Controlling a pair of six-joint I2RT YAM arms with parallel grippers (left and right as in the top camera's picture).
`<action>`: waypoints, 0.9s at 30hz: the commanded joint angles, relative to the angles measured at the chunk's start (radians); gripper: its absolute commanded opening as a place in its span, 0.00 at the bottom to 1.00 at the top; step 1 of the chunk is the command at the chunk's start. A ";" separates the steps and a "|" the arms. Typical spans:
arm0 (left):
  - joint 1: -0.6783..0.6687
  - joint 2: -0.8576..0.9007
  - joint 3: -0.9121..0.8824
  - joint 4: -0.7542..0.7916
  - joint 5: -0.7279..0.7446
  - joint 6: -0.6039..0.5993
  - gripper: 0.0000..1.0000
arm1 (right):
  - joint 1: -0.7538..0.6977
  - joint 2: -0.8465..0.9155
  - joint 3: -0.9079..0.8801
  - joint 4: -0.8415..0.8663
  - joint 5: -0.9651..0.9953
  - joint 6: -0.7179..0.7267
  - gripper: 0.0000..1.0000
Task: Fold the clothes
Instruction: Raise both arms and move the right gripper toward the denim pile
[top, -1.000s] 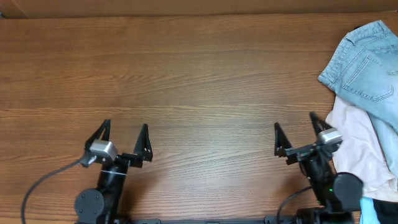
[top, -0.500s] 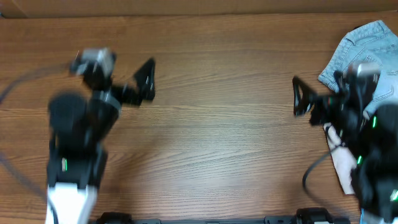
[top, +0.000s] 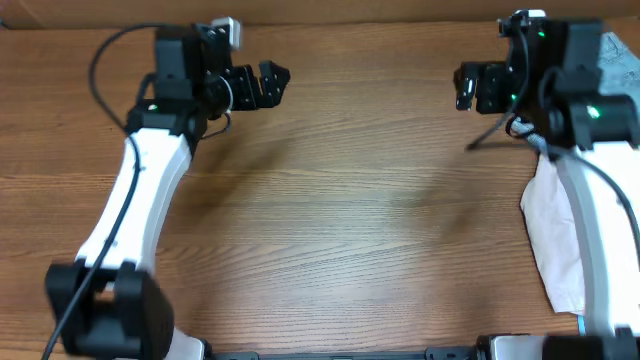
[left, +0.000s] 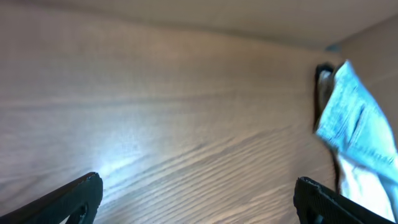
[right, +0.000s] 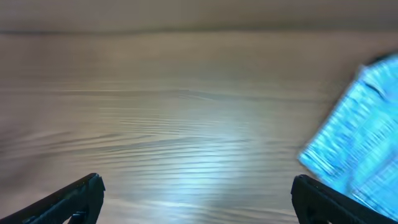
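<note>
The clothes (top: 612, 48), light-blue denim, lie at the far right of the table, mostly hidden under my right arm in the overhead view. In the left wrist view the clothes (left: 360, 121) show far off to the right; in the right wrist view the clothes (right: 364, 146) are a blurred blue patch at the right. My left gripper (top: 272, 84) is open at the far left of the table, pointing right, nothing between its fingers (left: 78, 198). My right gripper (top: 463, 87) is open, pointing left, just left of the denim, with only bare wood between its fingers (right: 323, 199).
A white cloth (top: 558, 225) lies on the right side of the wooden table (top: 340, 220), below the denim and partly under my right arm. The white cloth (left: 360, 186) also shows beneath the denim in the left wrist view. A cable loops off the left arm.
Both arms have swung up from the near edge to the far side of the table. The right arm now covers most of the denim. Both grippers stayed open.
</note>
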 joint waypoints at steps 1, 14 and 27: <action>0.002 0.061 0.021 0.000 0.059 0.056 1.00 | -0.081 0.085 0.023 0.024 0.124 0.058 1.00; 0.002 0.272 0.021 -0.054 -0.028 0.068 1.00 | -0.240 0.434 0.023 0.080 0.192 0.145 0.81; -0.005 0.270 0.022 -0.076 -0.326 0.068 1.00 | -0.227 0.607 0.021 0.190 0.381 0.142 0.78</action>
